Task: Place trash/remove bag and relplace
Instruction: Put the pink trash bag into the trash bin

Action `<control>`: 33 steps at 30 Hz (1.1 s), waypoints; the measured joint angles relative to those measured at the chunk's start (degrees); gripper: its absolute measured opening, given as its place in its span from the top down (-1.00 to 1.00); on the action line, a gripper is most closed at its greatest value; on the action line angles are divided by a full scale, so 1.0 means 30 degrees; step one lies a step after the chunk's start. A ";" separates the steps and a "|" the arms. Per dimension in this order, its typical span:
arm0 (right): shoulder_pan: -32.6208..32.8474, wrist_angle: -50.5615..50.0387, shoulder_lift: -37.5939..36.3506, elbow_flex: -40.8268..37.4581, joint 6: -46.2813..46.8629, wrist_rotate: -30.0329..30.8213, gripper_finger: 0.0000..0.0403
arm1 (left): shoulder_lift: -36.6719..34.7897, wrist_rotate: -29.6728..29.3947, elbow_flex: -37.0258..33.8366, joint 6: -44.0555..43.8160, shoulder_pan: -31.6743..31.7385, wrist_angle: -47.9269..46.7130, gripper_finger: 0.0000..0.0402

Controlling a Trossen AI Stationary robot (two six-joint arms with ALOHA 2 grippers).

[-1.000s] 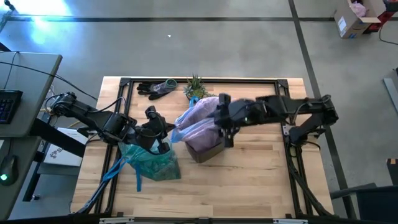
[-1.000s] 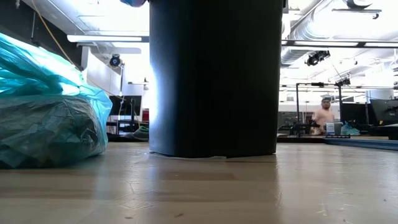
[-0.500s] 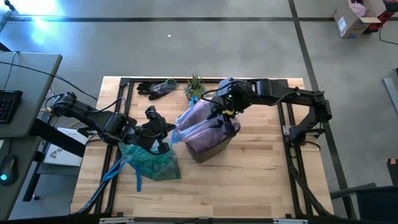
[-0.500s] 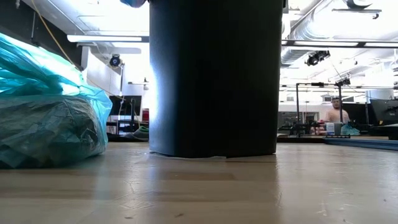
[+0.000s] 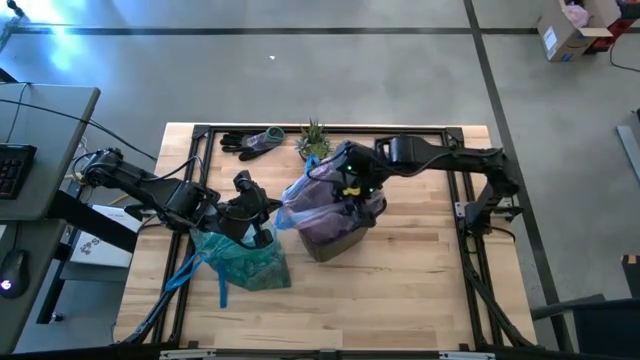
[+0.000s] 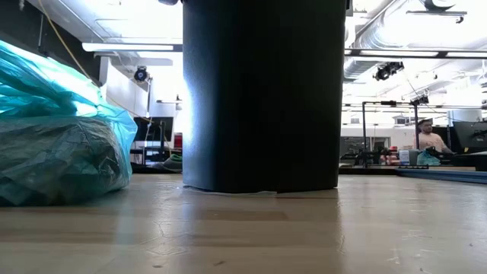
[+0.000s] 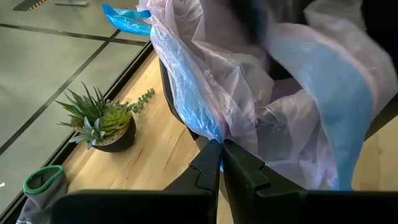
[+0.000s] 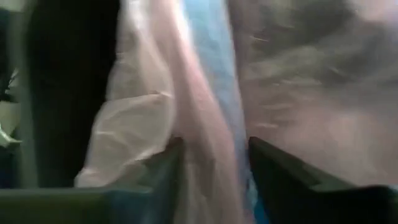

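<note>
A black bin point(image 5: 336, 244) stands mid-table, also in the low view point(image 6: 262, 95). A pale pink bag point(image 5: 312, 192) with a blue band is draped over its top. My left gripper point(image 5: 268, 214) is shut on the pink bag's left edge. My right gripper point(image 5: 346, 188) is over the bin's mouth, open, its fingers point(image 8: 171, 163) on either side of a pink fold point(image 8: 205, 149); whether they touch it I cannot tell. The stuffed teal bag point(image 5: 243, 262) lies on the table below the left gripper, its blue ties point(image 5: 186, 274) trailing. Loose trash is out of view. My left gripper point(image 7: 220, 153) pinches the pink bag's edge with its blue band point(image 7: 205, 122) between its two shut fingers. It comes slanting down from the table's left side. The bag runs from the fingers up over the bin's rim, lifted off the table.
A small green plant point(image 5: 314, 138) and dark gloves point(image 5: 250, 142) sit by the far edge. A metal frame point(image 5: 460, 180) runs around the tabletop. Bare wood point(image 5: 400, 290) lies at the near right. A person shows far off in the room point(image 6: 430, 137).
My right gripper has turned and come down over the bin's mouth, into the pink bag's folds. My left gripper and the teal bag have kept still.
</note>
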 joint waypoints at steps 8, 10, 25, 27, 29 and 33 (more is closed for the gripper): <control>0.0973 0.0782 -0.0867 0.0000 -0.0654 0.0736 0.94 | 0.0004 -0.0171 0.0000 0.0005 0.0005 -0.0030 1.00; 0.1454 0.1002 -0.1223 0.0007 -0.0676 0.1622 0.98 | 0.0002 -0.0287 0.0000 0.0015 0.0076 -0.0043 1.00; 0.7390 0.2830 -0.2533 0.0015 0.0725 0.7947 1.00 | 0.0003 0.0052 0.0000 -0.0474 0.1604 -0.1000 1.00; 0.8241 0.3045 -0.2092 0.0015 0.0776 0.8984 1.00 | 0.0006 0.0299 0.0000 -0.0466 0.1766 -0.0968 1.00; 0.8973 0.3200 -0.1661 0.0007 0.0776 0.9766 1.00 | 0.0006 0.0578 0.0000 -0.0459 0.1945 -0.0885 1.00; 0.9875 0.3775 -0.0601 0.0029 0.0956 1.0740 1.00 | 0.0119 0.1323 0.0000 -0.0327 0.2196 -0.0789 1.00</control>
